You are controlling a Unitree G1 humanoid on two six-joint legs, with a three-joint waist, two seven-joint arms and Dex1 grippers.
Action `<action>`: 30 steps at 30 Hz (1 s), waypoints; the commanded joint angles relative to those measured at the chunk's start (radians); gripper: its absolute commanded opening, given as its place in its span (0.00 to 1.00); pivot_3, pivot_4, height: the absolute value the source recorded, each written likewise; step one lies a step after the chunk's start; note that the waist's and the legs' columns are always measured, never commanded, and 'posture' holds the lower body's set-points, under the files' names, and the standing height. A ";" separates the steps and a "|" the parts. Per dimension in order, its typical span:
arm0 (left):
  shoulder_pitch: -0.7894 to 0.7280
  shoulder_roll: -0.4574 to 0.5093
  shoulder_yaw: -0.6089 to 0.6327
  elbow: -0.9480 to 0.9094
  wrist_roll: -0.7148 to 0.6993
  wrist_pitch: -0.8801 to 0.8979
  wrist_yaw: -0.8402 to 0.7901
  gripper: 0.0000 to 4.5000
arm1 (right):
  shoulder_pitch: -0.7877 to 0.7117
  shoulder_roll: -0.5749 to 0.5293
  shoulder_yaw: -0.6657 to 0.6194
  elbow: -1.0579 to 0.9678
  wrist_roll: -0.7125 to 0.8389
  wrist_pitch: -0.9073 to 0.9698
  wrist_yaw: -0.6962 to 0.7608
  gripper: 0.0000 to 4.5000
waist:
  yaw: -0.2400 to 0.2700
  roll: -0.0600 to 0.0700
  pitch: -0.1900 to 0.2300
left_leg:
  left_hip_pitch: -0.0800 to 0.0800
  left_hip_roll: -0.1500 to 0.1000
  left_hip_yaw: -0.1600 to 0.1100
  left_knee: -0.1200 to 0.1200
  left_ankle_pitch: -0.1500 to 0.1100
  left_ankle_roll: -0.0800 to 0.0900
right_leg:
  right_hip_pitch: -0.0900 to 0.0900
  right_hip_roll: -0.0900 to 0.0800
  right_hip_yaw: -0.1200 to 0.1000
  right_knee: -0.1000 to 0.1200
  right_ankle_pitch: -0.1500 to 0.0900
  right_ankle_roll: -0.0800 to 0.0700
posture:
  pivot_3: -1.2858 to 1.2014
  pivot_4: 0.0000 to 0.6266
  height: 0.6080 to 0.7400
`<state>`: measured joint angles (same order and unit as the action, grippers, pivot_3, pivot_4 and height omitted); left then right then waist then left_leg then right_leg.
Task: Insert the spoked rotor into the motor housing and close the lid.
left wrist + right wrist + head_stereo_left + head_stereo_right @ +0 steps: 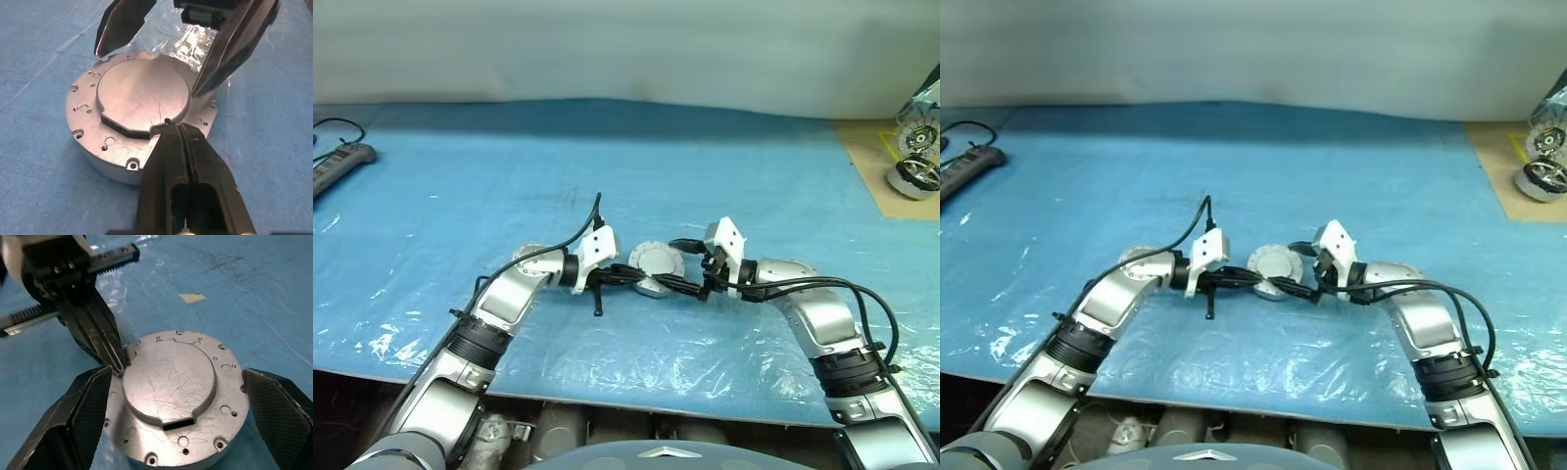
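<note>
A silver round puck [658,260] with a raised round lid [142,93] sits at the table's middle between both grippers. My left gripper [168,125] is shut, and its joined tips touch the lid's rim with nothing held. My right gripper [181,401] is open, one finger on each side of the puck [171,377] and apart from it. At the far right a brown board holds a wheel-like part with a silver rim. Just in front of it lies a round, dark-edged part with spokes.
A blue plastic sheet [509,196] covers the table. A grey power strip [337,164] with a black cable lies at the far left. The brown board [873,162] is at the far right edge.
</note>
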<state>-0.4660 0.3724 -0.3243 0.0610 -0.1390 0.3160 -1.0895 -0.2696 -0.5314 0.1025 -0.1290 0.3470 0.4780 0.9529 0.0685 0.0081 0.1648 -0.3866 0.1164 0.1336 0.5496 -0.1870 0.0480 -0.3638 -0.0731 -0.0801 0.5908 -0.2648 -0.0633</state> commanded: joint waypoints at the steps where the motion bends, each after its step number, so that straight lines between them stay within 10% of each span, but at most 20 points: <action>1: -0.010 0.005 -0.006 -0.059 -0.012 0.023 0.004 0.00 | 0.005 -0.018 -0.070 -0.133 0.104 0.077 -0.005 1.00 | -0.001 0.001 0.001 | -0.001 0.000 0.000 0.001 0.000 0.001 | -0.001 0.000 0.000 0.000 0.000 0.000 | 0.52 0.24 1.00; 14: -0.011 -0.005 -0.015 -0.036 -0.006 0.010 0.011 0.00 | 0.030 0.097 -0.463 0.001 0.558 0.620 -0.335 1.00 | 0.001 0.004 0.003 | -0.001 0.000 0.000 0.004 -0.001 0.001 | -0.001 0.000 0.000 0.002 0.000 0.000 | 0.52 0.24 1.00; 30: -0.059 0.026 0.019 -0.009 -0.006 0.020 0.030 0.00 | 0.071 0.131 -0.349 0.047 0.573 0.819 -0.454 1.00 | 0.002 0.007 0.005 | 0.001 0.001 0.000 0.011 0.002 -0.006 | -0.002 0.000 0.000 0.014 -0.001 -0.001 | 0.52 0.24 1.00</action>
<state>-0.5095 0.3915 -0.3180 0.0619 -0.1382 0.3455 -1.0639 -0.2099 -0.3896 -0.2797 -0.0998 0.9439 1.2826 0.5030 0.0704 0.0147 0.1697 -0.3859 0.1178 0.1340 0.5605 -0.1843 0.0410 -0.3656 -0.0734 -0.0797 0.6051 -0.2657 -0.0647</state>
